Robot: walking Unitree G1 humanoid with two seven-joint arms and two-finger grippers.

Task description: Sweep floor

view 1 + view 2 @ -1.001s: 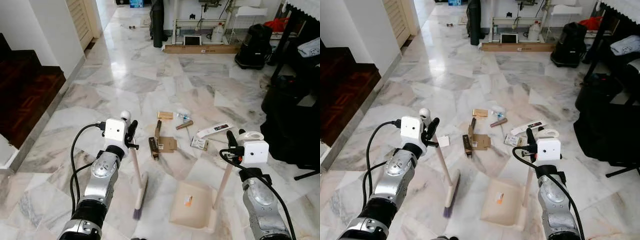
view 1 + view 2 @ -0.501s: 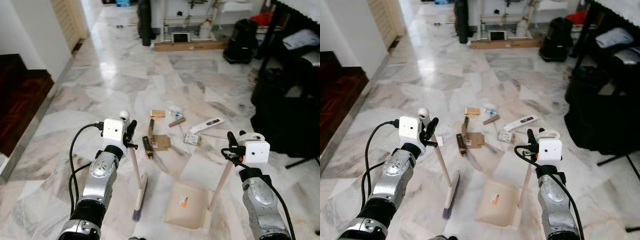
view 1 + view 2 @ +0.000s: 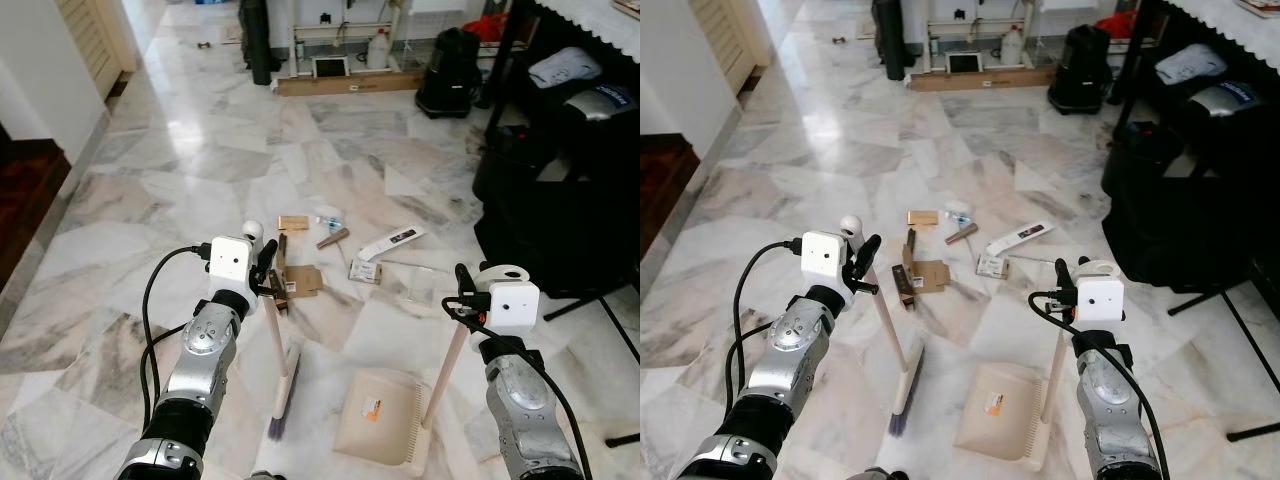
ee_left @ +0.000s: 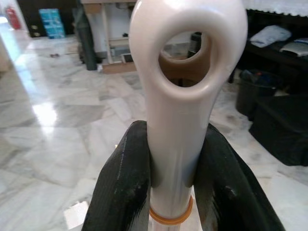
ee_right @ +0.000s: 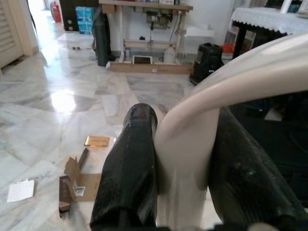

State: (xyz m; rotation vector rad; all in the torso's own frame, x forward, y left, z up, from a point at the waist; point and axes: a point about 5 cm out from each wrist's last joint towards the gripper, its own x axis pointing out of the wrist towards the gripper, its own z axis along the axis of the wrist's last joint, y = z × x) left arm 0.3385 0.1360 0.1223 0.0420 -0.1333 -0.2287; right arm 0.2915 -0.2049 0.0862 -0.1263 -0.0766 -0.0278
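Since a second ago our camera has swung, so the litter sits higher in view; both arms keep their holds. Our left gripper (image 3: 264,268) is clamped on the broom (image 3: 277,370) handle near its top, bristles on the marble floor (image 3: 150,200) below it. Our right gripper (image 3: 462,290) pinches the dustpan (image 3: 378,415) handle, pan flat on the floor below. Cardboard scraps (image 3: 297,280) and a white packet (image 3: 392,240) lie ahead of both grippers, between them. Black bags (image 3: 530,210) stand beyond our right gripper.
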